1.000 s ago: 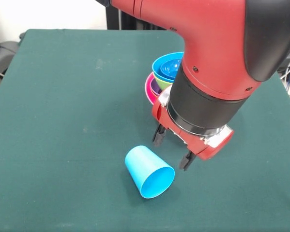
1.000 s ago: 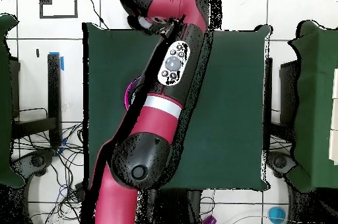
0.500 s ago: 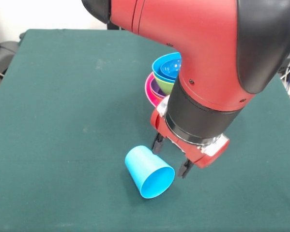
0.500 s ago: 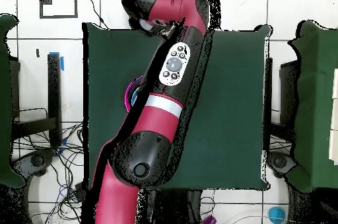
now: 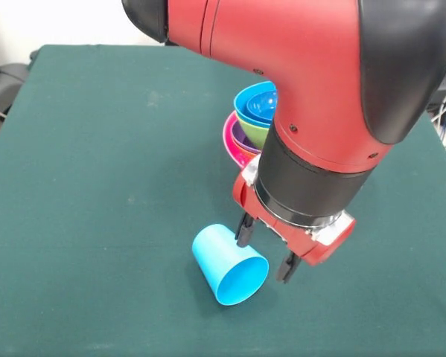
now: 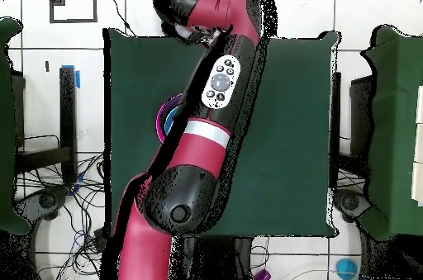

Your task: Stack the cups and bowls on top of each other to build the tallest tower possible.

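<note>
I want to pick up the blue cup, which lies on its side on the green table, its mouth facing the camera. I should come down slowly with one finger on each side. The gripper is open wide and holds nothing; one finger looks very close to the cup. The bowls sit piled up behind the arm.

A glossy red arm with rounded black joint caps and a broad black wrist collar is shown. Small dark screws are set into the red shell. A grey button panel and a white band are seen from overhead.
</note>
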Controlling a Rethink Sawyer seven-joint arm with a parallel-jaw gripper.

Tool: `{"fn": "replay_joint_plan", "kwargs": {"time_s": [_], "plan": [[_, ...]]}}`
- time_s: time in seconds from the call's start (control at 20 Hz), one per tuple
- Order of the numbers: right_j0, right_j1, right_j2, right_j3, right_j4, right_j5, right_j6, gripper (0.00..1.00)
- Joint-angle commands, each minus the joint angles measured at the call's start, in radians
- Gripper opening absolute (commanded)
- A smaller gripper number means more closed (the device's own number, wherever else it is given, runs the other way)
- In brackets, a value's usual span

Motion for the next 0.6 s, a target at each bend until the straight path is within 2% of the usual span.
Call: {"fn": "replay_joint_plan", "kwargs": {"time_s": [0.05,0.35,0.6], "plan": [[0.049,-0.034,0.15,0.159,-0.126,-0.041,-0.019,1.0],[0.076,-0.09,0.184,0.246,-0.2,-0.036,-0.049,1.0],[0.12,-0.142,0.24,0.358,-0.259,-0.089,-0.055,1.0]]}}
